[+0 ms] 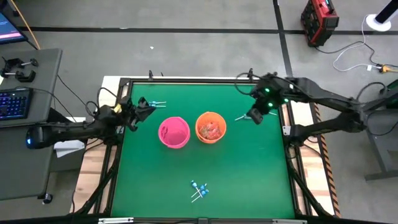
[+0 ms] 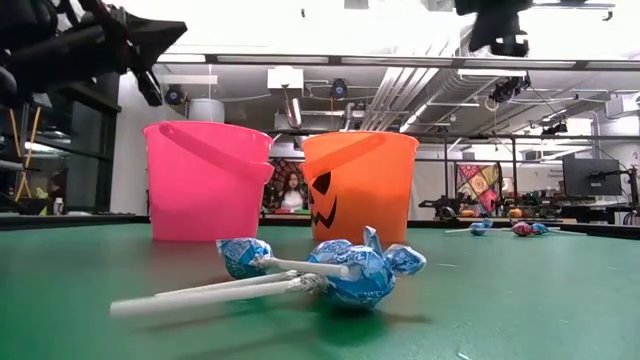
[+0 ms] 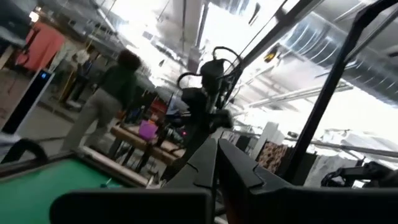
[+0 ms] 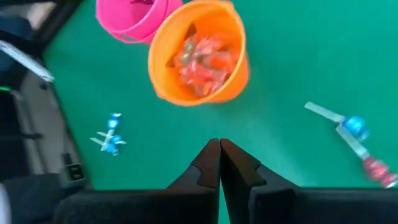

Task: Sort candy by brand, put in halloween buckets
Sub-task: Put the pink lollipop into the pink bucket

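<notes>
Two buckets stand upright side by side mid-table: the pink bucket (image 1: 173,132) and the orange bucket (image 1: 210,127). The orange bucket (image 4: 199,53) holds red-and-clear wrapped pieces. A few blue lollipops (image 1: 199,190) lie near the table's near edge and show large in the low view (image 2: 350,270). More lollipops (image 1: 157,103) lie beside my left gripper (image 1: 149,109), which is shut and raised left of the pink bucket. My right gripper (image 1: 254,118) is shut and hovers right of the orange bucket. A blue lollipop (image 4: 353,126) and a red piece (image 4: 380,173) lie on the cloth near it.
The green table has a black frame rail (image 1: 205,81) around it. Free cloth lies between the buckets and the near lollipops. A desk with a keyboard (image 1: 13,102) stands left of the table. A person (image 3: 112,93) stands in the room beyond.
</notes>
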Controlling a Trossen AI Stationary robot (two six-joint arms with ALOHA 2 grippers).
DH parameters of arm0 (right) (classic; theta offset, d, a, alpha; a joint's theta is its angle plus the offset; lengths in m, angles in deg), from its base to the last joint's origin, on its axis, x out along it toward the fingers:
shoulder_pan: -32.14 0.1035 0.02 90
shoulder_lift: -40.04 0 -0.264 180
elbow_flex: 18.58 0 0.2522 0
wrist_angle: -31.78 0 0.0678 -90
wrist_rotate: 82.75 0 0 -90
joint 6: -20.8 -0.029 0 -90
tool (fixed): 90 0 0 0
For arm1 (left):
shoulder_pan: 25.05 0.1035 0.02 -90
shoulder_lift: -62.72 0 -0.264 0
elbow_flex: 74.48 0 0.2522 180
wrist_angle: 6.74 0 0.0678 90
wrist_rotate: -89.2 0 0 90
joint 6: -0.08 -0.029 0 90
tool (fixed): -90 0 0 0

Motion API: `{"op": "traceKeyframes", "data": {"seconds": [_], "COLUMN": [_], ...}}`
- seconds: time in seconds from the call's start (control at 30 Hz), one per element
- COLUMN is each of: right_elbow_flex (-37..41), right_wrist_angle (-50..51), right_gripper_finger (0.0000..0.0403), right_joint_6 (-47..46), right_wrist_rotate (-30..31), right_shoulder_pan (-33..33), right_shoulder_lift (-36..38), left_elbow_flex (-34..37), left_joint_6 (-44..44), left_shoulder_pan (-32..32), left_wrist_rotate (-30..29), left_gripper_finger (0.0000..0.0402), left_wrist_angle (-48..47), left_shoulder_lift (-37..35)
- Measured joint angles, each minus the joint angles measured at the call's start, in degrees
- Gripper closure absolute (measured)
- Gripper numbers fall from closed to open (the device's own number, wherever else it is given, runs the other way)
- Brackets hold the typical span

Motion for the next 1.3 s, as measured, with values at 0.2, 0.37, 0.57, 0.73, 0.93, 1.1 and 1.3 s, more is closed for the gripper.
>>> {"op": "traceKeyframes", "data": {"seconds": [0.2,0.37,0.57,0.73,0.93,1.1,1.3], "right_elbow_flex": [14.3,28.52,44.3,53.96,60.52,64.98,69.62], "right_wrist_angle": [-11.98,-27.66,-51.19,-66.56,-71.22,-74.11,-77.13], "right_gripper_finger": [0.0402,0.0402,0.0403,0.0403,0.0403,0.0403,0.0403], "right_joint_6": [-10.59,-16.64,-16.15,-10.3,-8.65,-8.46,-5.63], "right_wrist_rotate": [-1.03,3.54,5.34,5.28,0.69,-0.32,1.15], "right_shoulder_pan": [3.52,7.86,12.49,15.85,17.98,19.57,19.54], "right_shoulder_lift": [14.64,25.85,32.45,34.02,37.51,43.32,49.77], "left_elbow_flex": [-0.02,-0.02,-0.02,-0.02,-0.05,-0.09,-0.07], "left_joint_6": [2.39,5.22,5.3,5.45,5.44,5.43,5.4], "left_shoulder_pan": [0.0,0.04,0.04,0.04,0.03,0.02,0.03], "left_wrist_rotate": [1.7,1.73,1.76,1.76,1.76,1.76,1.76], "left_gripper_finger": [0.04,0.04,0.0399,0.0399,0.0399,0.0399,0.0399], "left_wrist_angle": [-1.84,-2.62,-5.09,-6.36,-9.55,-17.53,-23.05], "left_shoulder_lift": [-2.43,-2.46,-2.45,-2.45,-4.74,-13.03,-22.19]}}
